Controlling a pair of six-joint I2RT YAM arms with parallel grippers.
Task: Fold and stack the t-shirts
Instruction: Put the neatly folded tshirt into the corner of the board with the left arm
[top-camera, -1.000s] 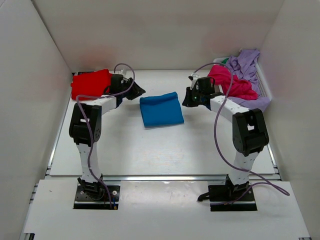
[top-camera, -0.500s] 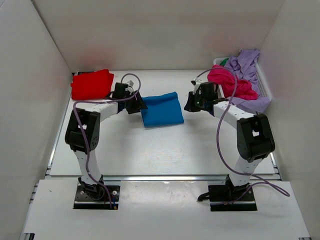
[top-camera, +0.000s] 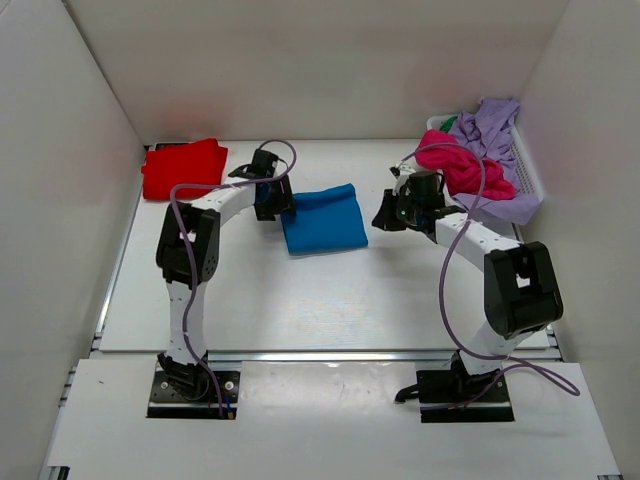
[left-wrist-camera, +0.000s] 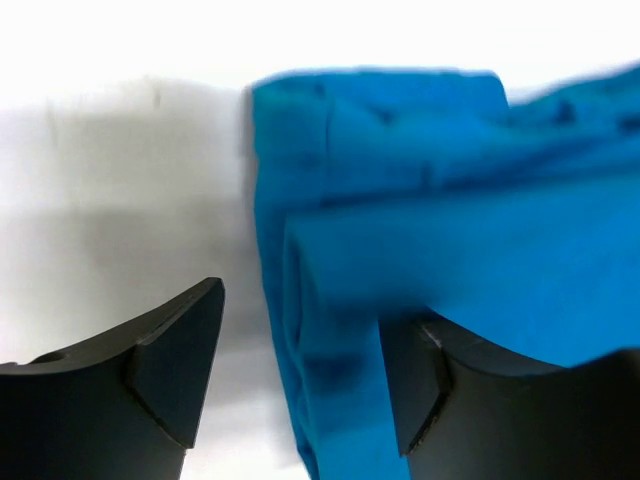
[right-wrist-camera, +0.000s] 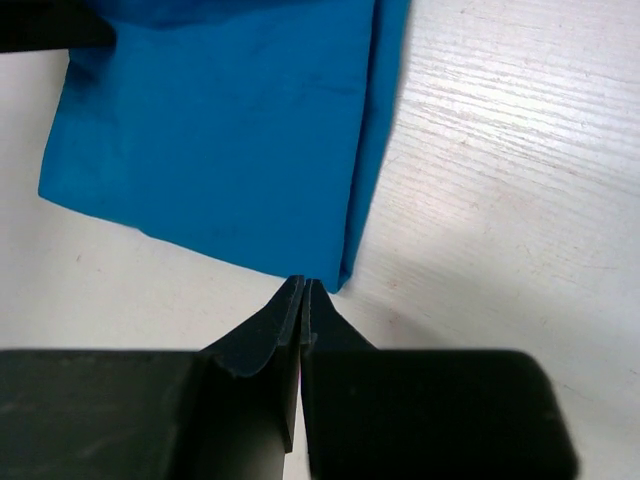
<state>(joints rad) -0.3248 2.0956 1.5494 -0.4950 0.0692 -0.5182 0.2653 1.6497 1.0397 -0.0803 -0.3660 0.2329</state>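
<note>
Robotics laboratory test cell. Indicators: plain white panels (top-camera: 60, 200) enclose the white table (top-camera: 300, 300) on its left, far and right sides. The left arm (top-camera: 185, 250) and right arm (top-camera: 518, 285) are bolted to black base plates (top-camera: 190, 392) at the near edge. Purple cables (top-camera: 443, 295) run along each arm.

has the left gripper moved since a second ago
Yes. The left gripper has come down and toward the near edge, while the folded red t-shirt has stayed put, and now sits at the blue t-shirt's left edge with its fingers open.

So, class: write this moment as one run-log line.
left claw: open, astride edge of folded blue t-shirt | right claw: shut, empty, by its other side | red t-shirt: folded, far left, apart | stack: not yet made
</note>
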